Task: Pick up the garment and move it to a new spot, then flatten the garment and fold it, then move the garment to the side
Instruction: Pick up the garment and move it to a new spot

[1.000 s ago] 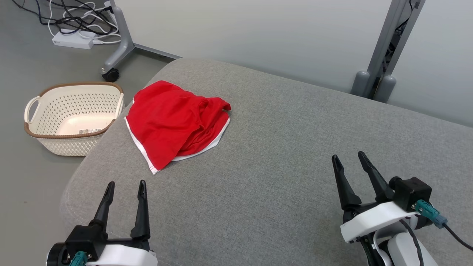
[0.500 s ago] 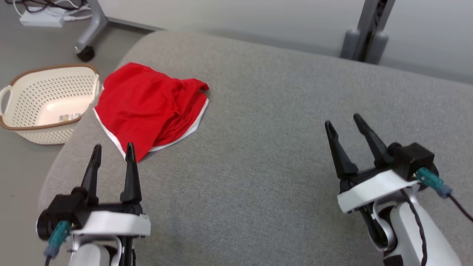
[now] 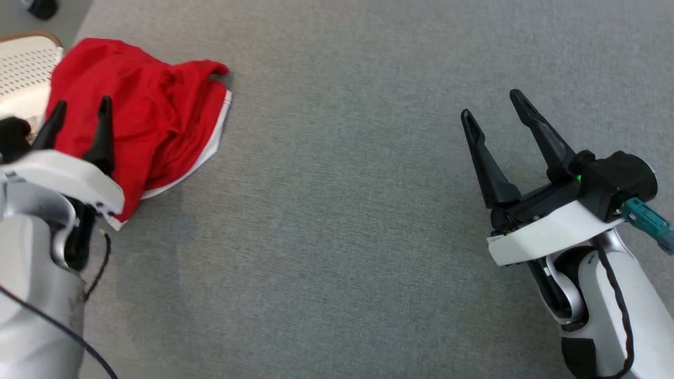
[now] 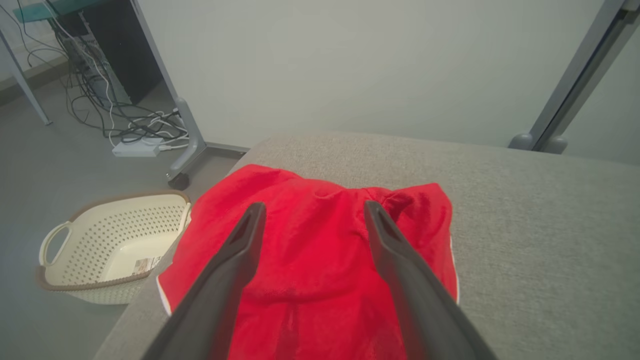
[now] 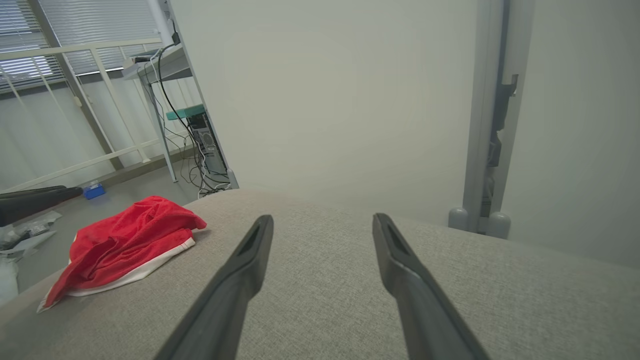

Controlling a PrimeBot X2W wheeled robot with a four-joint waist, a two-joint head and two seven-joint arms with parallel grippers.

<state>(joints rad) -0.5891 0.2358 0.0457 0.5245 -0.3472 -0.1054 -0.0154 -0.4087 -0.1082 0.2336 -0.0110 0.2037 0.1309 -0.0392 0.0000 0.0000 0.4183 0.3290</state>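
The garment (image 3: 152, 116) is red with white trim and lies crumpled at the far left corner of the grey cushion (image 3: 342, 210). In the left wrist view the garment (image 4: 310, 260) spreads beneath and between my fingers. My left gripper (image 3: 81, 108) hovers open over its near-left part, nothing held. My right gripper (image 3: 489, 105) stands open above bare cushion far to the right of the cloth. From the right wrist view the garment (image 5: 120, 245) shows at the left, well apart from that gripper (image 5: 322, 220).
A cream perforated basket (image 4: 110, 245) sits on the floor just off the cushion's left corner, beside the garment. Cables and a wheeled stand leg (image 4: 185, 145) lie beyond it. A grey post (image 5: 487, 125) stands behind the cushion at the right.
The head camera has tilted down and closer to the cushion. My left gripper has reached forward from the cushion's near edge to over the garment. Both grippers stay open.
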